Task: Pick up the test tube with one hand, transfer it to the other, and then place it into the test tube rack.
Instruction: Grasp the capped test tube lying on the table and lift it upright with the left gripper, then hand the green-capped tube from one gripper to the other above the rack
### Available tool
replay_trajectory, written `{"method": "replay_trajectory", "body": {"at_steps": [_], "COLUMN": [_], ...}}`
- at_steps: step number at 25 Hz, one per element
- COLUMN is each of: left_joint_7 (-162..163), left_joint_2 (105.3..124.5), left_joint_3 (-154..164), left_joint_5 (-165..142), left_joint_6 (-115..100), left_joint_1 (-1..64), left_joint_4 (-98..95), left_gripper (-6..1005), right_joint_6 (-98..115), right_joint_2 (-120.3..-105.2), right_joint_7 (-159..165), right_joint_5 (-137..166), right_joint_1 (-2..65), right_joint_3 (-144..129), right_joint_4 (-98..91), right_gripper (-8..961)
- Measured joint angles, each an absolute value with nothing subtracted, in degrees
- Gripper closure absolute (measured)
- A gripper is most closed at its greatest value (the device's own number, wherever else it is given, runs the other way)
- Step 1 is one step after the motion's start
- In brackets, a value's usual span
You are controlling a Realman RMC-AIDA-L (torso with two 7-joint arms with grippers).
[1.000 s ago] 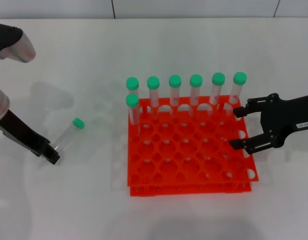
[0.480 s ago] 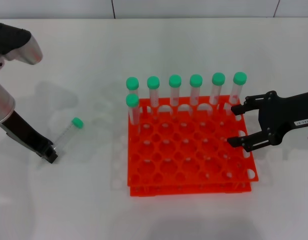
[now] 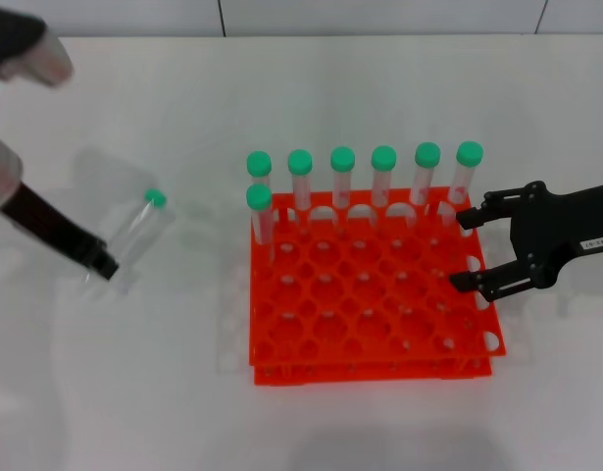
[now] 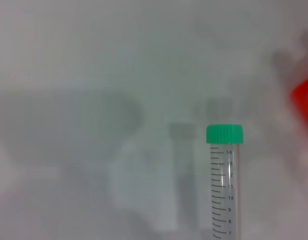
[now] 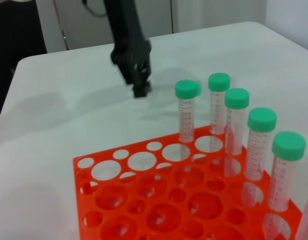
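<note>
Surface: plain white table (image 3: 311, 88), with a pale wall seam along its far edge.

Item 1, test tube rack (image 3: 370, 294): orange-red, square, two tiers, a grid of round holes, resting flat on the table right of centre. Seven green-capped tubes (image 3: 342, 182) stand upright in it: six in the far row, one in the next row at the left corner. The far-right one carries a pink smear.

Item 2, test tube (image 3: 139, 231): clear, graduated, green screw cap. It is to the left of the rack and well apart from it, tilted with the cap pointing up and toward the rack. Its lower end sits in the left gripper (image 3: 100, 265); its blurred outline appears clear of the table. In the left wrist view the tube (image 4: 224, 185) runs out from the camera edge, cap farthest away, scale marks legible.

Item 3, left gripper: black fingers on a silver-white arm, at the table's left side, closed around the tube's lower end.

Item 4, right gripper (image 3: 465, 250): black, on an all-black arm with a small white label, poised at the rack's right edge. Fingers spread wide, one near the far row, the other nearer mid-rack, holding nothing.
</note>
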State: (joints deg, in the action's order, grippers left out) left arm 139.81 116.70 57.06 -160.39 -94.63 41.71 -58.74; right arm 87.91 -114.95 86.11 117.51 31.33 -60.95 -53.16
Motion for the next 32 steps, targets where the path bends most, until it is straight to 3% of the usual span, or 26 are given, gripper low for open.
{"method": "replay_trajectory", "body": {"at_steps": [10,22,26,32], "left_joint_7": [137.0,112.67,104.53,91.61], "left_joint_2": [116.18,116.95,116.85,114.4], "left_joint_3": [54.97,53.35,53.35,53.35], "left_joint_5": [-142.13,-117.21,-111.94,-107.35], "left_joint_6": [-98.08,-96.77,-94.89,-94.16], "left_joint_1": [34.41,31.17,31.82,39.34], "left_joint_4": [-79.13,-77.08,-70.2,-48.66], "left_gripper": [805,806,806,806], "right_joint_6": [90.6,91.13,91.14,91.08], "right_joint_2": [-114.74,-115.1,-115.18,-115.29], "right_joint_7": [86.11,85.83,85.61,84.48], "right_joint_5": [116.86,115.49,114.65,112.88], "right_joint_1": [30.96,31.39,31.39,31.37], "right_joint_3": [-60.29,-60.74,-60.81,-60.89], "right_joint_4": [-53.32,-53.44,-53.34,-52.88], "right_gripper": [137,138,138,139]}}
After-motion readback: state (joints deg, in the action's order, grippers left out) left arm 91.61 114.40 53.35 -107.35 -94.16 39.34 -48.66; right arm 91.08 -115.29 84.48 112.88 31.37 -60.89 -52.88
